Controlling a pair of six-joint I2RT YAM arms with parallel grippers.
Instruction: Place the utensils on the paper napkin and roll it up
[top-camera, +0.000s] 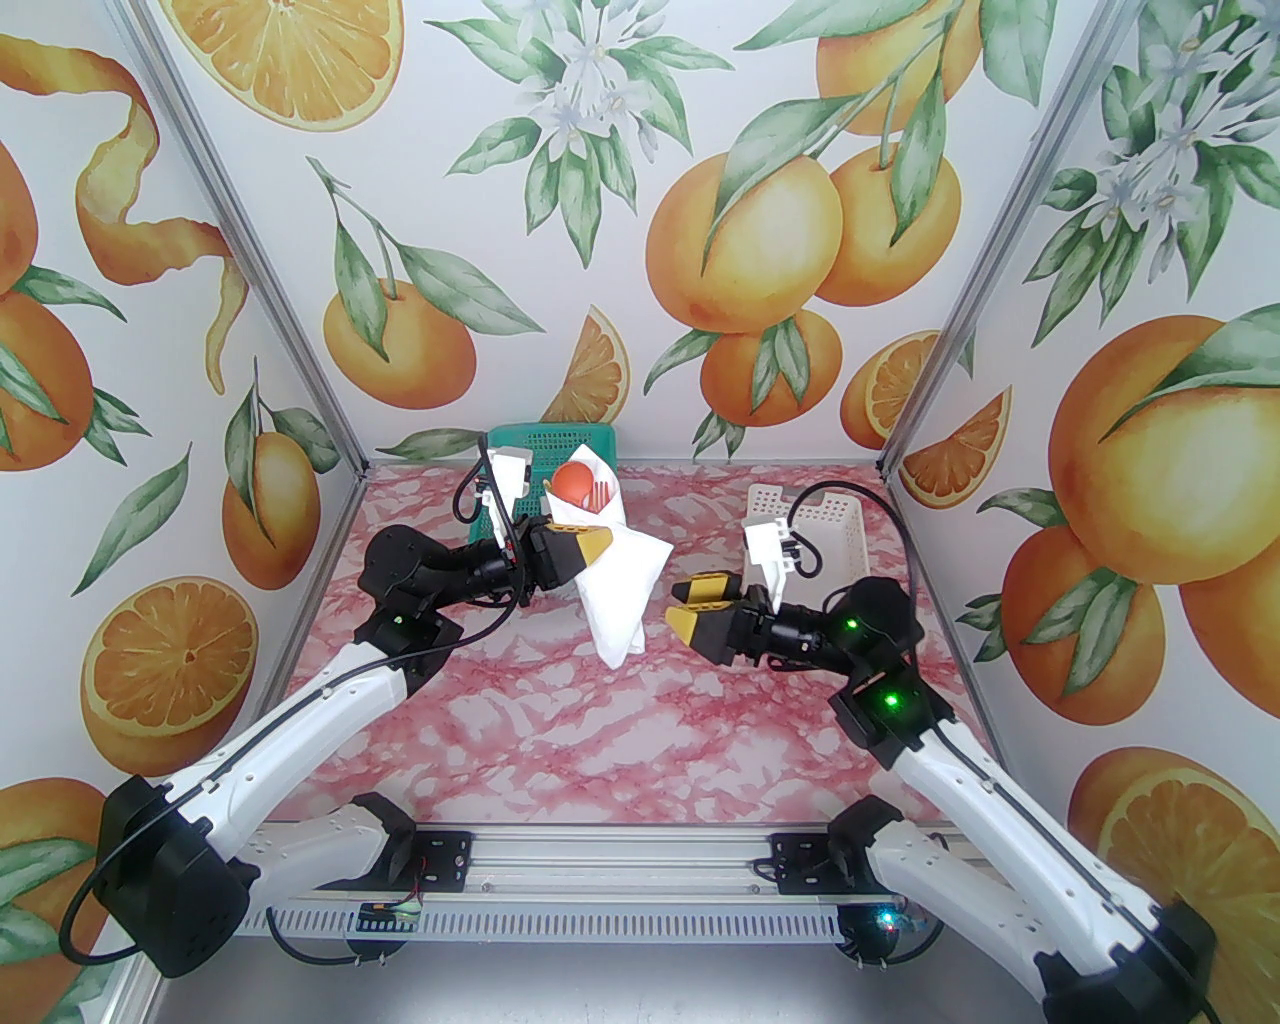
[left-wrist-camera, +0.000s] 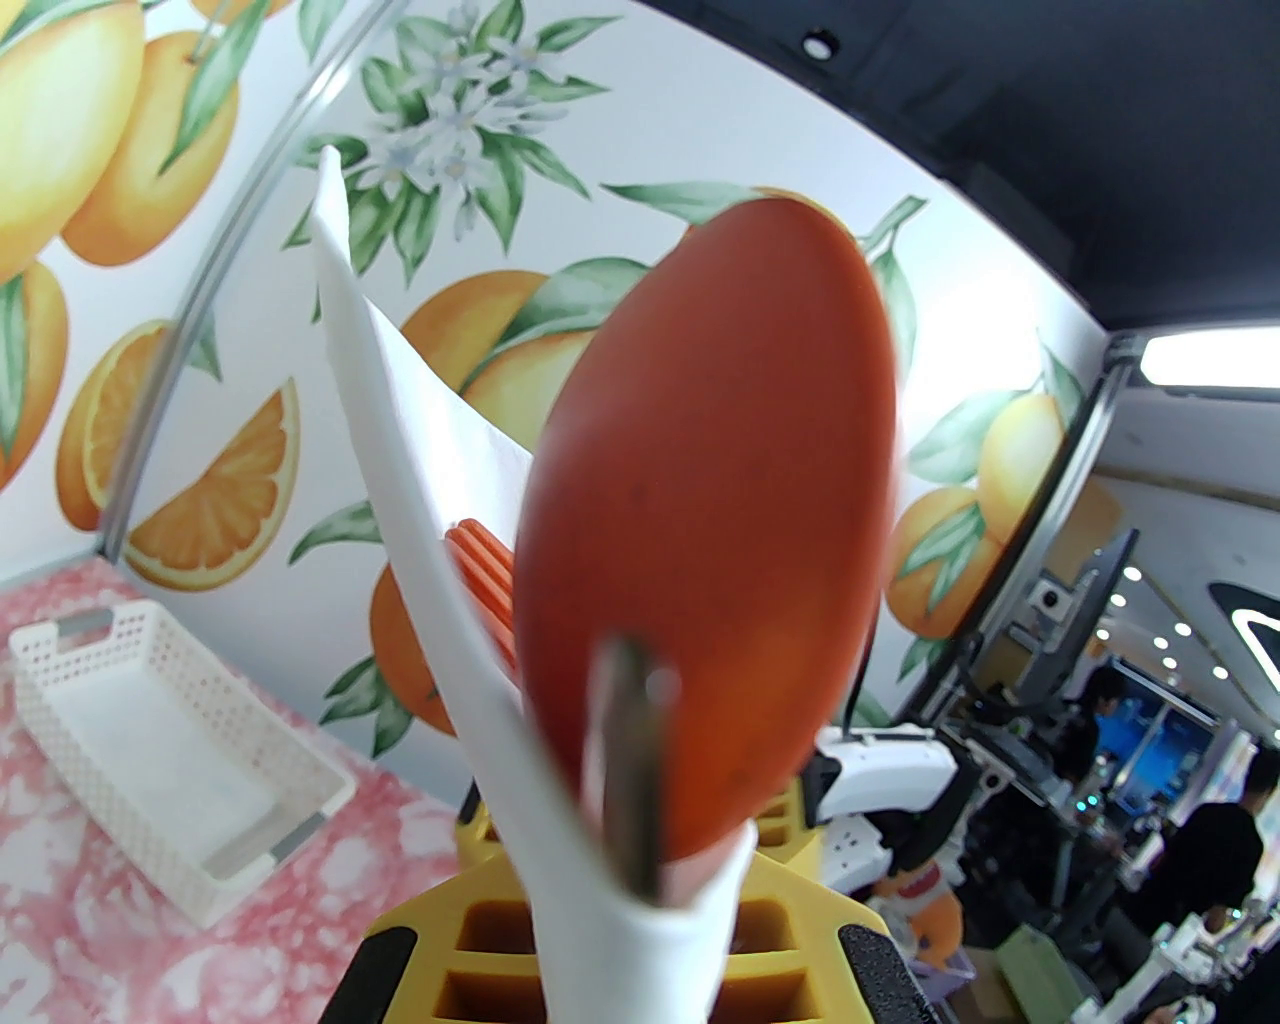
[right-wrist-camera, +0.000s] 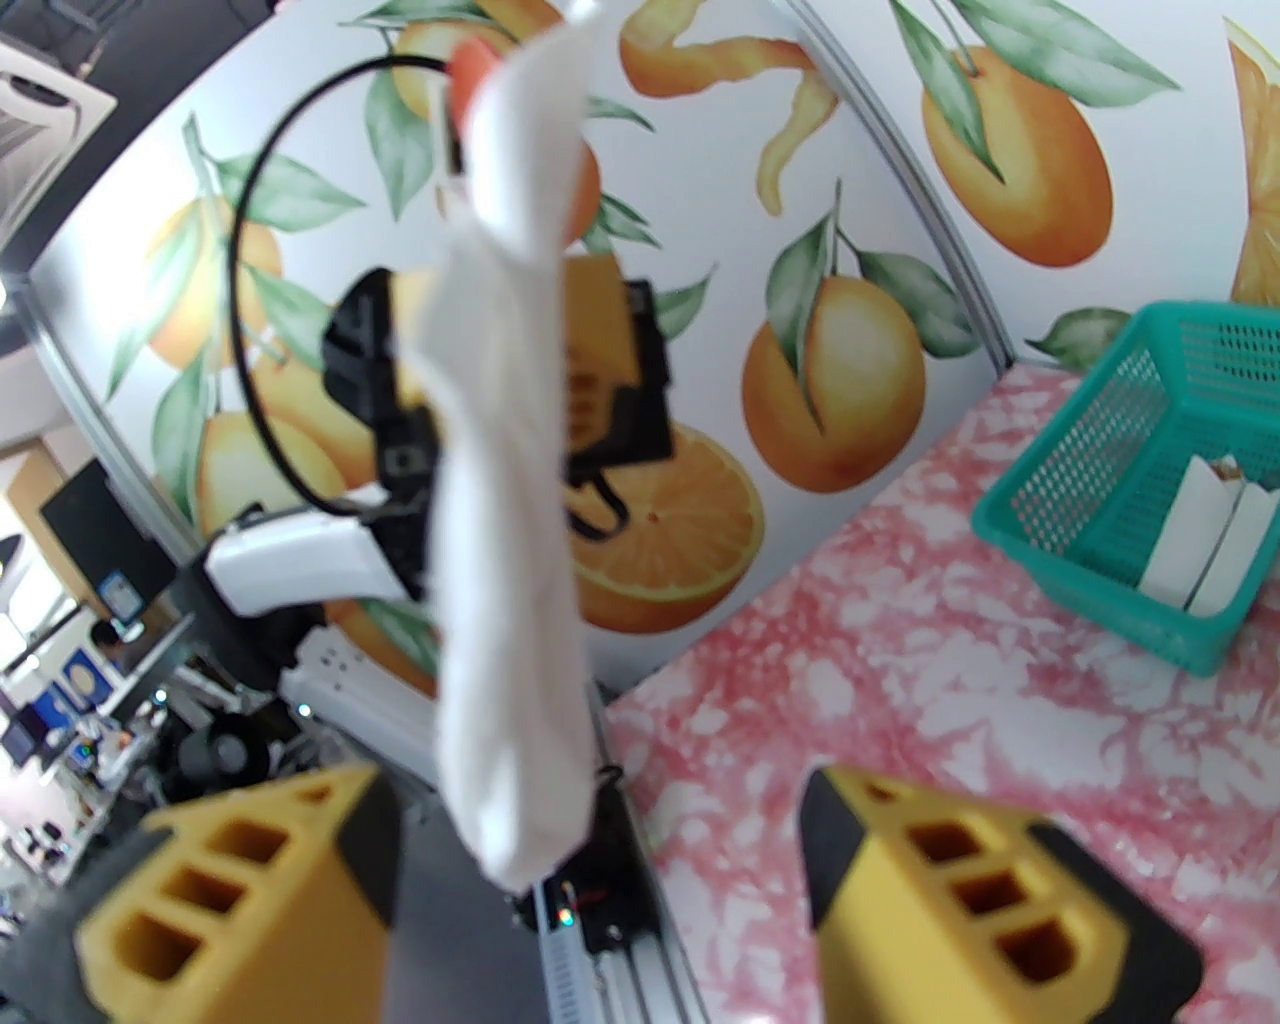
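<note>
Left hand (top-camera: 597, 547), at the centre of the overhead frame, is clamped tight on the upper part of a thin white paper napkin (top-camera: 625, 600), which is wrapped loosely about the 3 utensils and appears to hang clear of the pink marbled bench (top-camera: 600, 740). Out of the top of the wrap poke a glossy orange round-bowled plastic spoon (left-wrist-camera: 700, 520), the ribbed tines of an orange plastic fork (left-wrist-camera: 478, 565) and the dull tip of an olive-brown knife (left-wrist-camera: 630, 740). Right hand (top-camera: 682, 607), just right of the napkin's limp tail, has its 2 yellow fingers well apart and grips nothing. I judge the paper light, soft and quick to crease or tear, and likely to unroll if let go. The utensils are stiff and smooth and could slide out below. The firmest hold is mid-wrap, over the handles, not on the floppy tail. A teal mesh basket (top-camera: 560, 440) sits behind it.
</note>
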